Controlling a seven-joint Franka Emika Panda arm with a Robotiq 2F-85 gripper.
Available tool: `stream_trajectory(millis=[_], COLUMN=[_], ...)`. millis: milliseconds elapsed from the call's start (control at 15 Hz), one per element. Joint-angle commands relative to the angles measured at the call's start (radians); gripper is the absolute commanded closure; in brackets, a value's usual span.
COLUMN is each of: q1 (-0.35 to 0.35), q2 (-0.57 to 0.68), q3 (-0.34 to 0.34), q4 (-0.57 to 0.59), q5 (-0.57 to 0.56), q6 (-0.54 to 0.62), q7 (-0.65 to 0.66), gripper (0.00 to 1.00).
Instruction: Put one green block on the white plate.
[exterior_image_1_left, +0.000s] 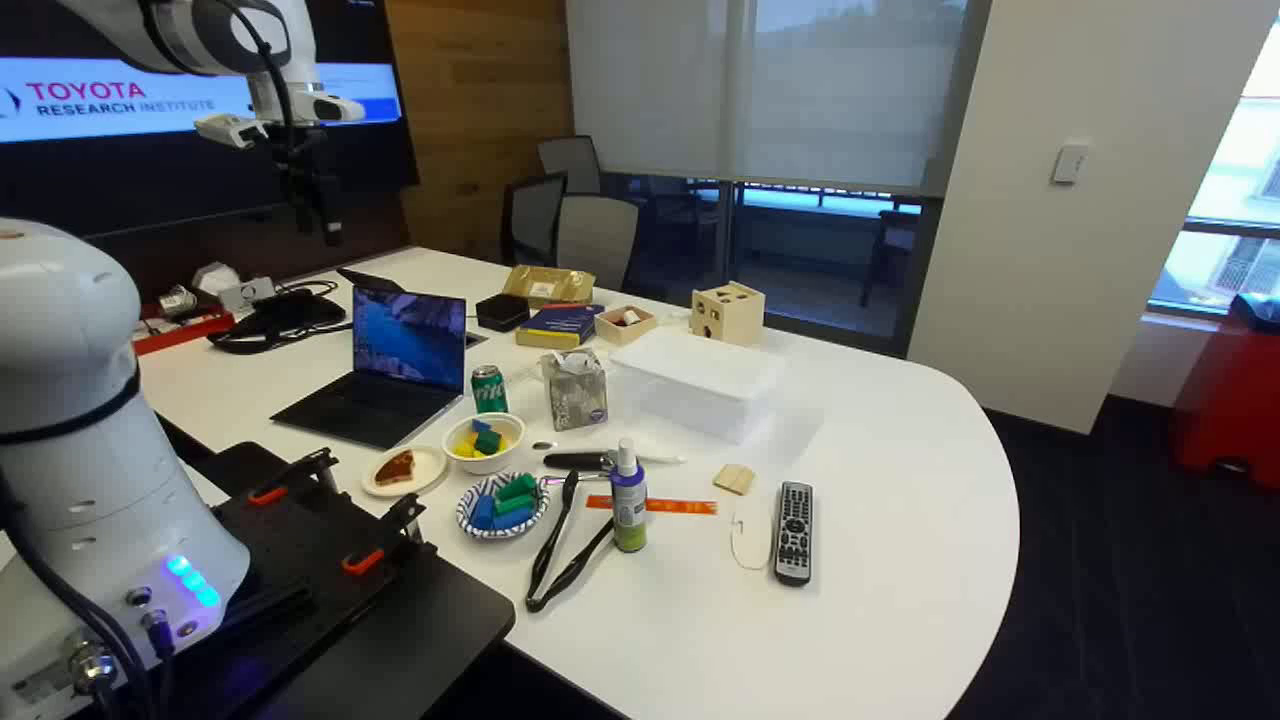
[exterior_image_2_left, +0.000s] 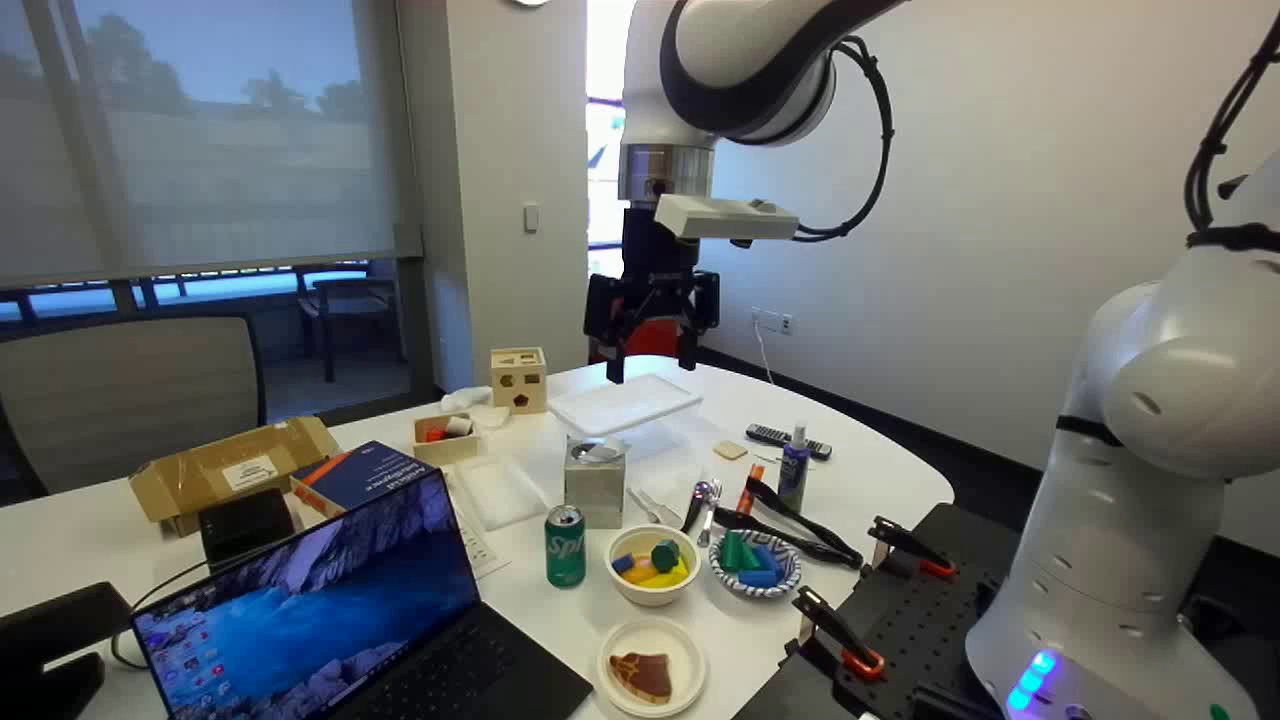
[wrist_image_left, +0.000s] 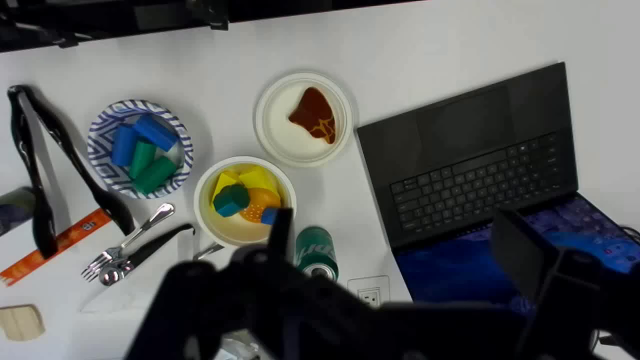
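Two green blocks (wrist_image_left: 155, 175) lie with blue blocks in a blue-and-white patterned bowl (wrist_image_left: 102, 120); they also show in both exterior views (exterior_image_1_left: 516, 487) (exterior_image_2_left: 734, 552). A dark green faceted block (wrist_image_left: 231, 200) sits among yellow, orange and blue pieces in a white bowl (wrist_image_left: 215, 230). The white plate (wrist_image_left: 280, 132) holds a brown steak-shaped piece (wrist_image_left: 314, 114); the plate shows in both exterior views (exterior_image_1_left: 432, 468) (exterior_image_2_left: 686, 655). My gripper (exterior_image_2_left: 651, 366) is open and empty, high above the table. In the wrist view its fingers (wrist_image_left: 395, 230) are wide apart, over the can and laptop.
An open laptop (exterior_image_2_left: 330, 600) stands beside the plate. A green can (exterior_image_2_left: 566, 548), a tissue box (exterior_image_2_left: 595, 492) and a white lidded bin (exterior_image_1_left: 690, 385) stand near the bowls. Black tongs (exterior_image_1_left: 555, 545), a spray bottle (exterior_image_1_left: 628, 500) and a remote (exterior_image_1_left: 794, 535) lie or stand farther along.
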Motion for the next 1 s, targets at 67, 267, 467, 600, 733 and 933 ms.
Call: stream_trajectory(millis=[67,267,467,600,733,933], q1=[0.01,0.008,-0.012,-0.025,-0.039,-0.068], q2=[0.001,-0.003,0.015,0.051,0.119,0.273], q3=[-0.01,-0.018,-0.069,-0.114,-0.164,-0.223], q4=[0.001,-0.005,-0.039,-0.069,-0.09,-0.097], q5=[-0.005,-0.005,-0.051,-0.096,-0.128,-0.159], q6=[-0.001,0.01,0.085,0.173,0.27,0.437], q7=[0.004,-0.014,-0.141,-0.258,-0.372,-0.477], gripper=[0.0,0.0,0.0,0.0,0.0,0.0])
